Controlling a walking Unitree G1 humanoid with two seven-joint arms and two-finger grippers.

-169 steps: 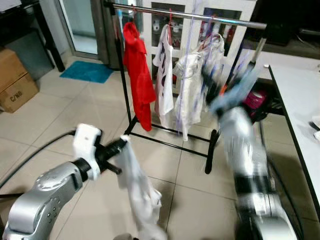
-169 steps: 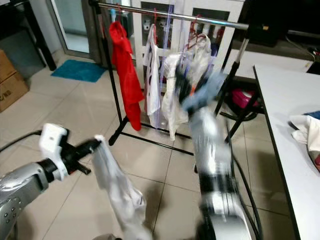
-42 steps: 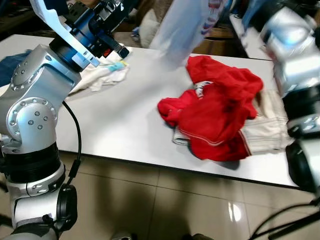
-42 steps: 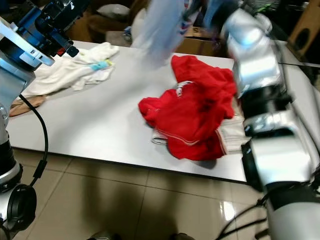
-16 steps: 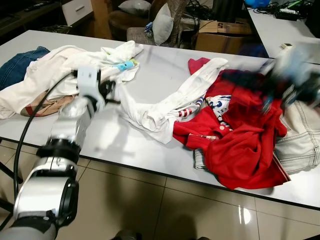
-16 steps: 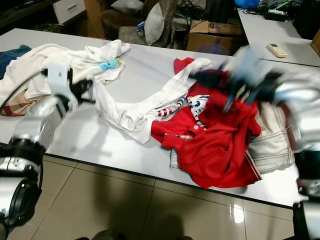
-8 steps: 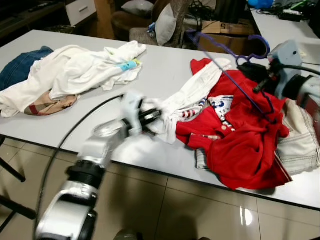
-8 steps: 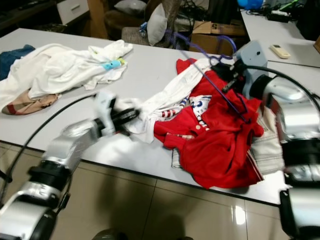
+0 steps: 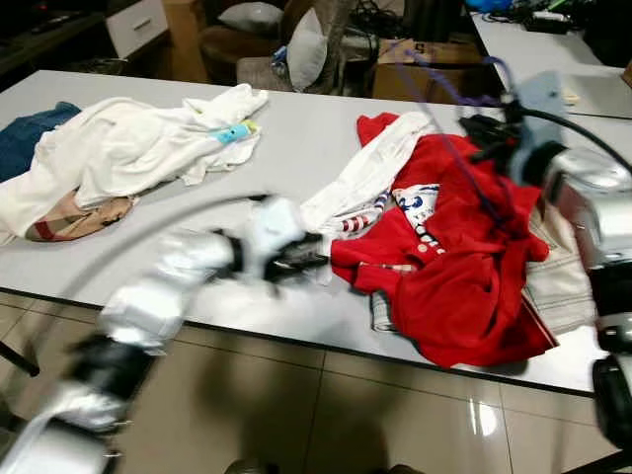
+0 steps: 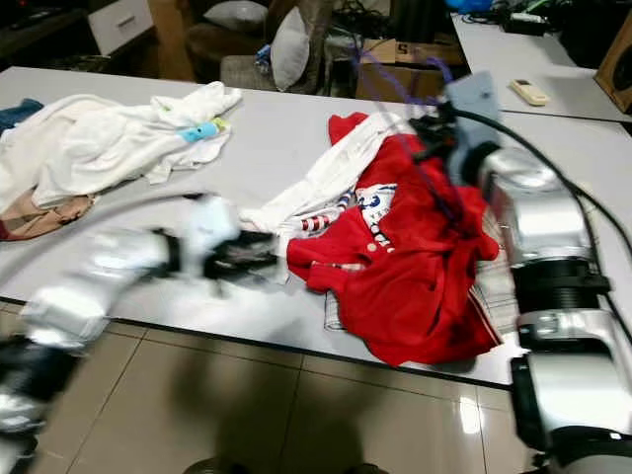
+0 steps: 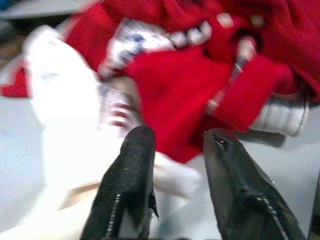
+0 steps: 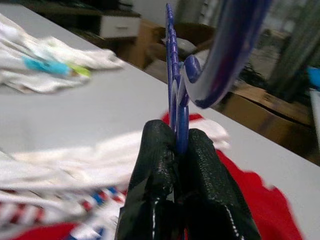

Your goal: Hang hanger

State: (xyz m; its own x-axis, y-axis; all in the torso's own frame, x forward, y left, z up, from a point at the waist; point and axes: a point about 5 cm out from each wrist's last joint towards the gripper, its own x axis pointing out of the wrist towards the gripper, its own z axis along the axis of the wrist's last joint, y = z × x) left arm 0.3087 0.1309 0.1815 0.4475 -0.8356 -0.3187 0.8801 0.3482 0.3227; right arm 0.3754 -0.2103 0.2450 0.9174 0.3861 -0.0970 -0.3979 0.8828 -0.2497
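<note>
- Centrally, a long white table (image 9: 296,148) carries a crumpled red polo shirt (image 9: 464,267), a white striped garment (image 9: 365,183) and a pale heap of clothes (image 9: 118,148); glossy tiled floor (image 9: 296,405) lies below.
- Right pincer (image 12: 179,145): clamped on a purple plastic hanger (image 12: 172,75), held above the red shirt.
- Left pincer (image 11: 175,150): fingers parted, low over the white garment's edge, blurred.
- Behind: cardboard box (image 9: 434,54), grey cushion (image 9: 306,44).

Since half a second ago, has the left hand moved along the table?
Cannot tell for sure: the left hand is blurred and the camera shifted a little. It sat at the near end of the white garment then, and sits there now, close to the red shirt.
</note>
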